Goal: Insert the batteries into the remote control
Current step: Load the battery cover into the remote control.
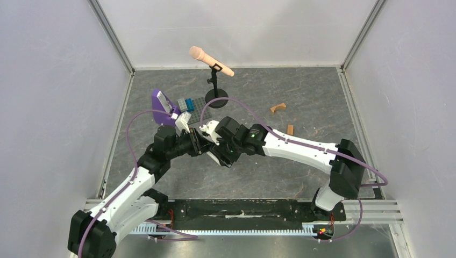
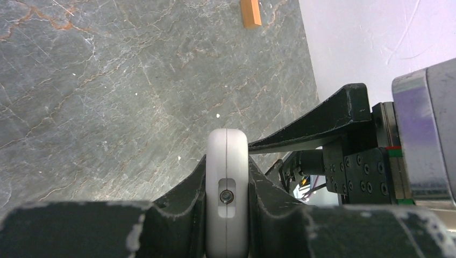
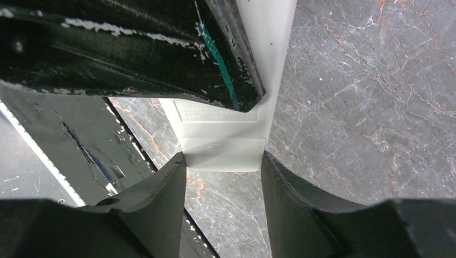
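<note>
The white remote control [image 2: 227, 161] is clamped edge-on between the fingers of my left gripper [image 2: 227, 167], above the grey table. In the top view the remote [image 1: 211, 129] sits where both grippers meet, left gripper [image 1: 201, 143] and right gripper [image 1: 216, 141]. In the right wrist view the remote's plain white back [image 3: 223, 134] faces the camera. My right gripper [image 3: 223, 159] has its two fingertips pressed against the two sides of the remote's near end. The left gripper's black finger [image 3: 161, 54] covers the upper part. The batteries are not visible in any view.
A pink microphone [image 1: 211, 61] on a black stand [image 1: 216, 100] is at the back. A grey slab [image 1: 197, 105] with a purple stand [image 1: 159, 101] lies behind the grippers. Tan wooden blocks [image 1: 278, 107] [image 1: 290, 129] lie to the right; one shows in the left wrist view [image 2: 250, 13]. White walls enclose the table.
</note>
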You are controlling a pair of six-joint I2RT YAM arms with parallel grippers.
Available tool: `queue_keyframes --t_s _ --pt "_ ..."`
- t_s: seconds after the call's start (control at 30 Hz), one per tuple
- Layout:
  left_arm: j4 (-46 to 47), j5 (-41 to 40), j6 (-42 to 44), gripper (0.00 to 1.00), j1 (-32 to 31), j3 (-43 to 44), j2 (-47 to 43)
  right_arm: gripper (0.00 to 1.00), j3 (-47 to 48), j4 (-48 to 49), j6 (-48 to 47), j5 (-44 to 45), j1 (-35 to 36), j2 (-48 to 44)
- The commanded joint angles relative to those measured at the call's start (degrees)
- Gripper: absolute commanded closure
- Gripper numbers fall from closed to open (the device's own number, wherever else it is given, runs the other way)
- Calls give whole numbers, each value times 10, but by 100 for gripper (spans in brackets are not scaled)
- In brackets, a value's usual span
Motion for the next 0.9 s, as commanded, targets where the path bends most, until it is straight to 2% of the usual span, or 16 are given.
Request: queue_keyframes --t_s 0.0,0.13,0.3,0.53,0.7,0.8,0.87 --pt "36 79 -58 98 -7 38 -7 66 35 60 5 25 -2 8" --pt "22 68 -57 98 -2 44 -1 54 40 53 6 15 -3 1" --pt "5 54 -60 98 9 50 11 51 60 28 12 10 -5 -4" --pt "6 58 -70 98 25 52 34 38 71 17 21 12 -11 -17" --pt "6 59 -77 98 37 49 43 17 76 15 25 14 -15 -25" --pt "11 58 -86 98 44 45 48 7 74 14 29 13 -19 -33" --pt "13 58 -93 98 48 44 51 4 73 17 36 11 -23 -42"
